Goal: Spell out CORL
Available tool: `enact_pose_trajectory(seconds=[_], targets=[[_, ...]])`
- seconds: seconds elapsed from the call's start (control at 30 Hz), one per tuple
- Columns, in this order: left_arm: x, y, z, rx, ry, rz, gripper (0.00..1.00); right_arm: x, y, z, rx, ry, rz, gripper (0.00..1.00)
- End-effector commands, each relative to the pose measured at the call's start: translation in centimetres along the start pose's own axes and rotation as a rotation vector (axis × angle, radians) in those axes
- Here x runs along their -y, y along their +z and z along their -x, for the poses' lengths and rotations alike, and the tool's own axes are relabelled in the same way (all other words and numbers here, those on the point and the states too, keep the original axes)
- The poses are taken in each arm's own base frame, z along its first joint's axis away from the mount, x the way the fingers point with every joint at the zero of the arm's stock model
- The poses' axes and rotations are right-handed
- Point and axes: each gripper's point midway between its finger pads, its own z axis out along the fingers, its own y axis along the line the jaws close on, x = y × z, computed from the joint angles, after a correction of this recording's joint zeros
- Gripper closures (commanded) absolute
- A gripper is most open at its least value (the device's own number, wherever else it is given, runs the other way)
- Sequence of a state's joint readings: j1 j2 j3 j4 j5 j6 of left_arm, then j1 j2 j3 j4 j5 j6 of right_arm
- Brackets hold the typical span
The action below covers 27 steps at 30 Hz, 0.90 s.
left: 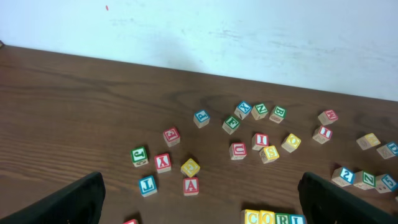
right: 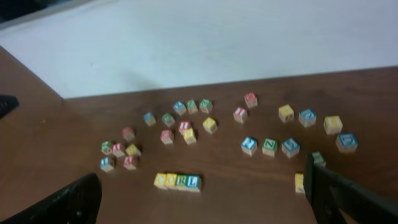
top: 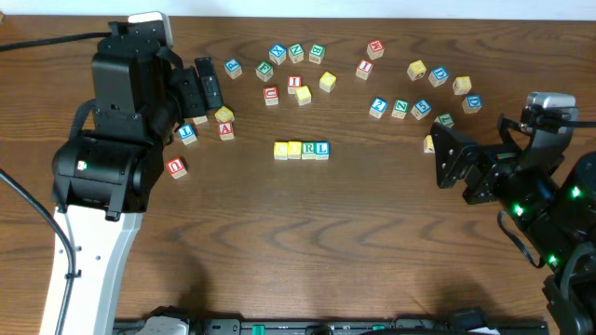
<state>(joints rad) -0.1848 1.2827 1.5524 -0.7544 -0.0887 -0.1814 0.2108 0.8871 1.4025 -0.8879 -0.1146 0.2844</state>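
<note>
A: Where do your arms stand over the table?
B: Your left gripper sits far left, jaws spread wide and empty. Your right gripper is released too, and it hides part of a yellow cube.
A: And the CORL cubes?
B: Touching in a row mid-table — cut off at the bottom edge of your left wrist view, letters blurred in the right.

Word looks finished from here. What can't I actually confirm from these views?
- Row of four cubes: overhead, the two yellow faces' letters too small to read; left wrist, bottom edge cuts the row; right wrist, blurred.
- Yellow cube by the right hand: overhead, the hand hides part of it; letter unreadable.
</note>
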Motion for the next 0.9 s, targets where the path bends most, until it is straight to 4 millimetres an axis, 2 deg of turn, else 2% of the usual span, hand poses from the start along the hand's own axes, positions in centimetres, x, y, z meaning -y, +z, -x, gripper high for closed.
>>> enact_pose_trajectory(seconds=[0.0, 0.2, 0.33, 0.5, 0.67, 0.77, 0.87], targets=[[-0.3, -0.4, 0.4, 0.015, 0.012, 0.011, 0.02, 0.7, -0.8, -0.6, -0.011, 0.003, -0.037, 0.01], [-0.3, -0.4, 0.4, 0.015, 0.012, 0.011, 0.02, 4.8, -2.0, -1.3, 0.078, 0.014, -0.224, 0.01], [-0.3, -0.4, 0.4, 0.015, 0.012, 0.011, 0.02, 8.0, -1.6, -2.6, 0.196, -0.012, -0.319, 0.01], [-0.3, -0.4, 0.4, 0.015, 0.012, 0.011, 0.02, 9.6, -0.6, -4.1, 0.378, -0.018, -0.296, 0.01], [-0.3, -0.4, 0.4, 0.015, 0.012, 0.011, 0.02, 10.6, 0.0, -7.8, 0.537, -0.036, -0.244, 0.01], [-0.3, -0.4, 0.4, 0.015, 0.012, 0.011, 0.02, 11.4, 0.8, -10.2, 0.557, -0.029, -0.237, 0.01], [-0.3, -0.4, 0.4, 0.015, 0.012, 0.011, 0.02, 12.7, 2.4, -13.8, 0.537, 0.035, -0.228, 0.01]])
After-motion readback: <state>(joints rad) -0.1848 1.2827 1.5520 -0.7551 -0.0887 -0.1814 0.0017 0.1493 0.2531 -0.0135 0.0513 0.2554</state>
